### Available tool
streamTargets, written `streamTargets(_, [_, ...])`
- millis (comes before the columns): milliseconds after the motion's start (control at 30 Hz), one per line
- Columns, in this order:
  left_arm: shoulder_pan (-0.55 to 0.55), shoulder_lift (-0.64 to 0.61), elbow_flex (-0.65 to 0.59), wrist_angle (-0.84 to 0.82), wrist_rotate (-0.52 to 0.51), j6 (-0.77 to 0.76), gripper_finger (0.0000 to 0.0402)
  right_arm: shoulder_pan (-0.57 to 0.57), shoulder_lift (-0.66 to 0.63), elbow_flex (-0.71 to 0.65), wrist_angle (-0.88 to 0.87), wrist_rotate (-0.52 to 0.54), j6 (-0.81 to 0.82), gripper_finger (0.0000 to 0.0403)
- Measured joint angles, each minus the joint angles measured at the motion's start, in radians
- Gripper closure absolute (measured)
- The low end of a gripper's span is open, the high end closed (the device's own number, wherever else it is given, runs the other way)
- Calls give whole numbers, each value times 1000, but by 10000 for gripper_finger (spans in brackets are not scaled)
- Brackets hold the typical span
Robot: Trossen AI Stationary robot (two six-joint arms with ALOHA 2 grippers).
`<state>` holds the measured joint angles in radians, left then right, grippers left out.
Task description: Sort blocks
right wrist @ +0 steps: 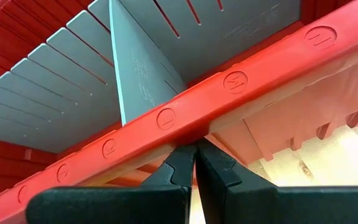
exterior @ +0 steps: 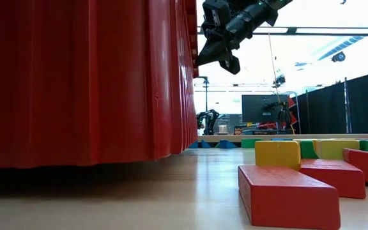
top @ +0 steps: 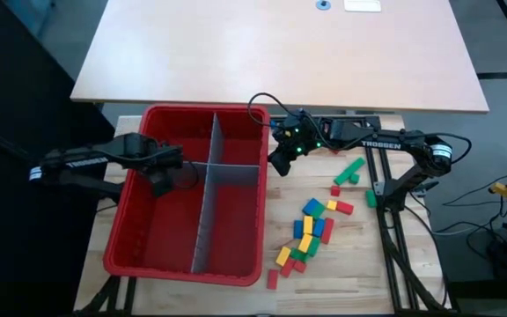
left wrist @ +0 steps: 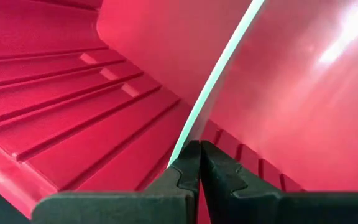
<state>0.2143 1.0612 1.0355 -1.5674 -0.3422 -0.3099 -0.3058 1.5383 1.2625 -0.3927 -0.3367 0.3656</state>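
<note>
Right pincer [top: 282,158], fingers pressed together and holding nothing, hangs in the air just outside the right-hand rim of the big red plastic bin [top: 245,113], about level with the bin's upper half. Its wrist view shows the two dark fingertips meeting edge to edge directly in front of the bin's rim, with flat grey slotted divider panels [right wrist: 143,68] visible inside. The left pincer [top: 158,180] sits inside the bin's left compartment, its fingers likewise closed and empty; red ribbed wall and floor and the pale edge of a grey divider show beyond it.

No block is held and none can be seen in the bin, so the sorting looks barely begun, with the right arm seemingly between picks. The next move likely calls for that pincer to open, swing toward five o'clock, and descend over one block.

Small rectangular blocks [top: 311,231] in red, green, blue and yellow lie on the light wooden worktop [top: 341,273] right of the bin. Nearest the camera in the low view are a red brick [exterior: 288,196] lying flat and a yellow one [exterior: 278,154] behind it. From above, most form a loose heap at five o'clock from the right pincer; a green pair [top: 350,171] lies apart from it, at three o'clock.
</note>
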Motion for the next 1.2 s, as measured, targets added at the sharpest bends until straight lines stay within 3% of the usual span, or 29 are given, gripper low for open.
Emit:
streamTargets(133, [1, 1, 0, -3, 26, 1, 401, 0, 0, 0, 0, 0, 0, 403])
streamTargets(300, [2, -9, 0, -6, 190, 13, 401, 0, 0, -2, -6, -3, 9, 403])
streamTargets(400, [3, -20, 0, -6, 205, 5, 401, 0, 0, -2, -6, -4, 13, 403])
streamTargets(733, [17, -17, 0, -4, 40, -7, 401, 0, 0, -2, -6, -4, 16, 403])
streamTargets(1200, [45, 19, 0, -3, -63, 14, 401, 0, 1, -2, 0, -3, 16, 403])
